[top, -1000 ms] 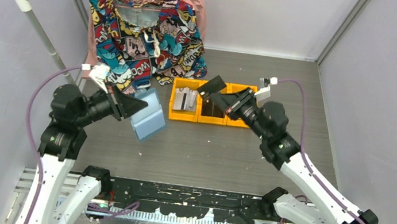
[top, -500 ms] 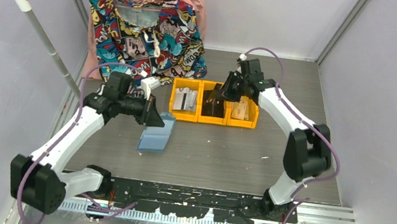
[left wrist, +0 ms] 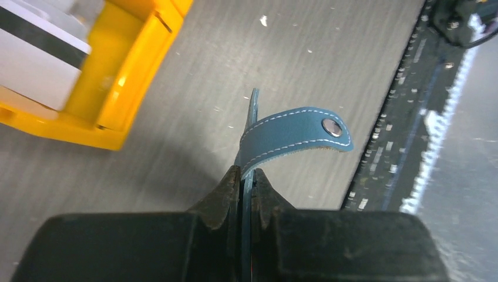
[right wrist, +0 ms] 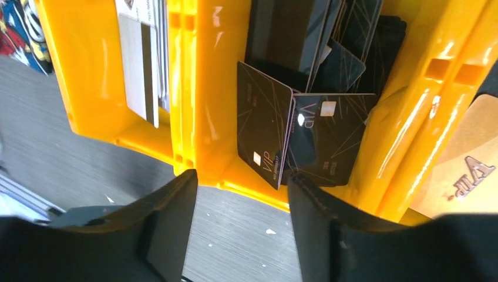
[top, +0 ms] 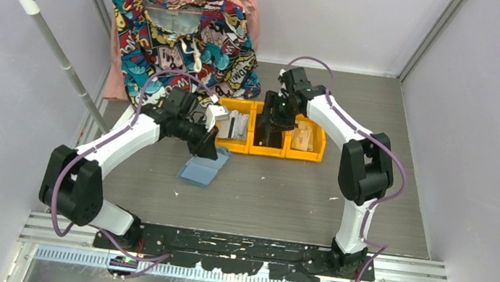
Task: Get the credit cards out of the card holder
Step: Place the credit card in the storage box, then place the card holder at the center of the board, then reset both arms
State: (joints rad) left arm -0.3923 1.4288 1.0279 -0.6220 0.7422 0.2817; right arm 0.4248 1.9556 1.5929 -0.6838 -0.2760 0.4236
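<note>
The teal-blue card holder (top: 201, 169) hangs low over the table, left of the bins. My left gripper (top: 204, 148) is shut on its thin top edge. In the left wrist view the holder is edge-on between my left gripper (left wrist: 246, 173), and its snap tab (left wrist: 293, 134) curls out to the right. Pale whitish credit cards (top: 235, 123) stand in the left orange bin (right wrist: 100, 76). My right gripper (right wrist: 241, 179) is open over the front wall of the middle bin (right wrist: 205, 88). It holds nothing, and black VIP cards (right wrist: 264, 129) lie just beyond its fingertips.
Three orange bins (top: 266, 150) stand in a row mid-table; the right one holds a tan card (right wrist: 464, 176). A patterned shirt on a hanger (top: 187, 38) hangs at the back left by a white rail (top: 49, 34). The black base rail (left wrist: 411, 106) runs along the near edge.
My left gripper has carried the card holder to the right and lower, toward the bins. My right gripper moved over the middle bin and opened; the dark card it held is no longer in it.
</note>
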